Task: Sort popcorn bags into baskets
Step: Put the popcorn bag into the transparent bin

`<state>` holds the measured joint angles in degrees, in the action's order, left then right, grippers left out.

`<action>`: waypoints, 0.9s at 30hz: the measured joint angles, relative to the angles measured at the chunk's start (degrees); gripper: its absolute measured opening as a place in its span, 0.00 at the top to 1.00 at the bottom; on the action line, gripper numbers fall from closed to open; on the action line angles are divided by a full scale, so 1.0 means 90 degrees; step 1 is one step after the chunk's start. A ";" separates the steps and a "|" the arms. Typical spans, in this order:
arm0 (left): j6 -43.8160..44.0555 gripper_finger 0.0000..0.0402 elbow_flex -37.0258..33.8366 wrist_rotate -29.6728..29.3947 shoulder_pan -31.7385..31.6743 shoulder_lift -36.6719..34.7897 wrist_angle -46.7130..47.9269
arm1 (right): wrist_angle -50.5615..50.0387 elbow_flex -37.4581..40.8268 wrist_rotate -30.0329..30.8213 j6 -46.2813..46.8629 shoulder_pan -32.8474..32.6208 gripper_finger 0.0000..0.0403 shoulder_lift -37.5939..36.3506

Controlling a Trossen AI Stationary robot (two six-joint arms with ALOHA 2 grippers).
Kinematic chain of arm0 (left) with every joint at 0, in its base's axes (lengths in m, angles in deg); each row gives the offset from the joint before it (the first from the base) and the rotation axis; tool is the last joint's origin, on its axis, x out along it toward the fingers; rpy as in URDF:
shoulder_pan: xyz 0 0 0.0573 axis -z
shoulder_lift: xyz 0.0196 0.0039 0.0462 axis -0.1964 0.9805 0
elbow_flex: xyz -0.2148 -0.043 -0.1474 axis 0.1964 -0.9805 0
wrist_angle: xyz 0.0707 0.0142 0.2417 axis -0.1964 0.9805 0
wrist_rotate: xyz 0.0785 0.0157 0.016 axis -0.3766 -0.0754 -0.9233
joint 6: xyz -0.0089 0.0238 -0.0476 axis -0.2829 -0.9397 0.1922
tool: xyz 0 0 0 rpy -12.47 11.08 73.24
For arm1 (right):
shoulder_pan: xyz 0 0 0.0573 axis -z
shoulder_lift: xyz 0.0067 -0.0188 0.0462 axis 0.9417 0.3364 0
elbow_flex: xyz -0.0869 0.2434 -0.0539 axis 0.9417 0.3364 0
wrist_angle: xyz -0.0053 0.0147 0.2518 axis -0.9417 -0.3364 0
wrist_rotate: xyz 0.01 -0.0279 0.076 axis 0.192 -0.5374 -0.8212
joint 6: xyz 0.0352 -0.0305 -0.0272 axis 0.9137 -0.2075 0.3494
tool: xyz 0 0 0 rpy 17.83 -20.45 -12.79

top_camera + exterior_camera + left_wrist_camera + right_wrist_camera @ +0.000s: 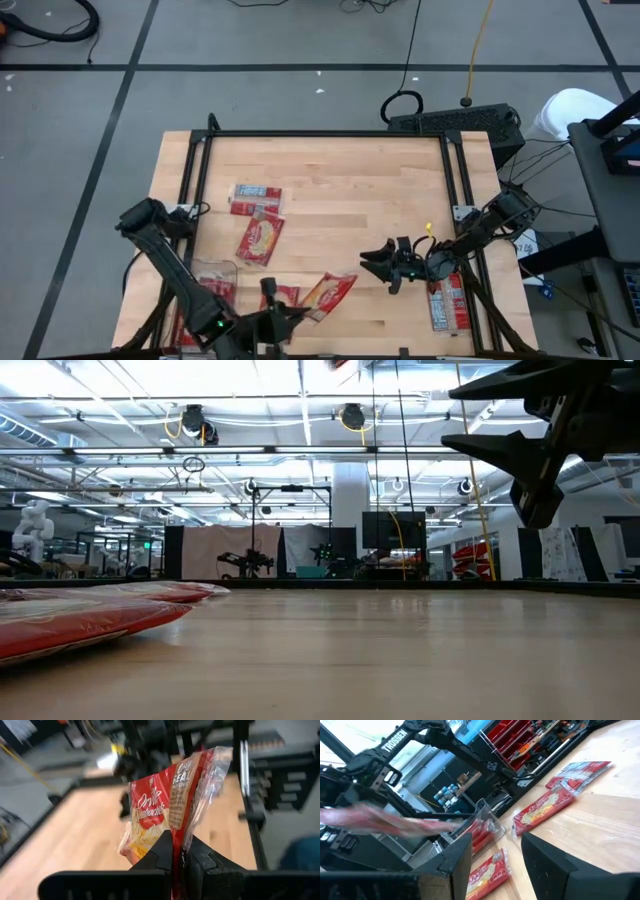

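Note:
My left gripper (pixel 303 313) is at the table's near edge, shut on a red popcorn bag (pixel 331 292) with a yellow popcorn picture (pixel 150 815). The see-through basket (pixel 214 272) stands at the near left and holds red bags (pixel 202 298). More bags lie flat on the table: two left of the middle (pixel 256 198) (pixel 260 240), one beside the basket (pixel 284 297), and one at the right edge (pixel 449 302). My right gripper (pixel 379 268) hovers open right of the middle, its fingers (pixel 455 862) with nothing between them. My left gripper pinches one end of the popcorn bag (pixel 172 842) between its two fingers (pixel 162 851). The fingers come nearly level from the table's left. The bag sticks out beyond the fingertips, buckled along its length, and is lifted clear of the table.
A black frame (pixel 330 134) runs round the wooden table top. The middle and far parts of the top (pixel 360 190) are bare wood. A dark box (pixel 455 122) with cables sits beyond the far right corner.

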<state>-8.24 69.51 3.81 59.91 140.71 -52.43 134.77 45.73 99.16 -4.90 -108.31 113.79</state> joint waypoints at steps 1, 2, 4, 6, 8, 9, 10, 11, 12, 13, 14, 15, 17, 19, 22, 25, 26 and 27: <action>0.0308 0.95 0.0153 0.0200 0.0022 0.0000 0.0461 | 0.0000 0.0000 -0.0002 -0.0011 -0.0004 0.59 0.0000; 0.0648 0.95 0.0324 0.0444 0.0035 0.0000 0.0925 | -0.0002 0.0000 -0.0021 -0.0043 -0.0006 0.59 0.0000; 0.1231 0.95 0.0646 0.0931 0.0065 -0.0001 0.1829 | -0.0042 0.0000 -0.0047 -0.0058 -0.0019 0.59 0.0000; 0.1626 0.95 0.0883 0.1467 0.0077 -0.0010 0.2570 | -0.0120 0.0000 -0.0046 -0.0057 -0.0036 0.59 0.0000; 0.1980 0.95 0.1106 0.1885 0.0138 0.0000 0.3317 | -0.0230 0.0000 -0.0047 -0.0047 -0.0043 0.59 0.0000; 0.2142 0.95 0.1242 0.2000 0.0176 0.0002 0.3655 | -0.0264 0.0000 -0.0046 -0.0041 -0.0059 0.59 0.0000; 0.2340 0.95 0.1379 0.2087 0.0212 0.0002 0.3986 | -0.0276 0.0000 -0.0046 -0.0042 -0.0080 0.59 0.0000; 0.2572 0.95 0.1516 0.2169 0.0254 -0.0001 0.4320 | -0.0272 0.0000 -0.0046 -0.0046 -0.0092 0.59 0.0000; 0.2810 0.95 0.1640 0.2281 0.0300 -0.0006 0.4644 | -0.0272 0.0000 -0.0046 -0.0046 -0.0110 0.59 0.0000; 0.3051 0.95 0.1742 0.2410 0.0347 -0.0010 0.4964 | -0.0271 0.0000 -0.0046 -0.0046 -0.0130 0.59 0.0000; 0.3259 0.95 0.1827 0.2538 0.0402 -0.0009 0.5266 | -0.0272 0.0000 -0.0045 -0.0046 -0.0150 0.59 0.0000; 0.3468 0.95 0.1902 0.2678 0.0462 -0.0005 0.5570 | -0.0270 0.0000 -0.0044 -0.0044 -0.0173 0.59 0.0000; 0.3920 0.95 0.2024 0.2988 0.0587 -0.0002 0.6096 | -0.0278 0.0000 -0.0045 0.0003 -0.0237 0.59 0.0000; 0.4323 0.95 0.2073 0.3367 0.0727 -0.0005 0.6547 | -0.0316 0.0000 -0.0044 0.0085 -0.0328 0.59 0.0000; 0.4630 0.95 0.2058 0.3925 0.0931 -0.0002 0.6692 | -0.0337 0.0000 -0.0041 0.0112 -0.0472 0.59 0.0000; 0.4833 0.95 0.2071 0.4142 0.1170 0.0000 0.6684 | -0.0349 -0.0053 0.0118 0.0119 -0.0611 0.59 0.0000; 0.4894 0.95 0.2076 0.4137 0.1219 0.0000 0.6686 | -0.0357 -0.0075 0.0166 0.0117 -0.0656 0.59 0.0000; 0.4942 0.95 0.2080 0.4141 0.1252 -0.0002 0.6686 | -0.0368 -0.0103 0.0241 0.0108 -0.0697 0.59 0.0000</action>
<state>36.23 88.24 41.08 71.18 140.69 7.75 131.46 44.80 101.33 -3.93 -114.58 113.79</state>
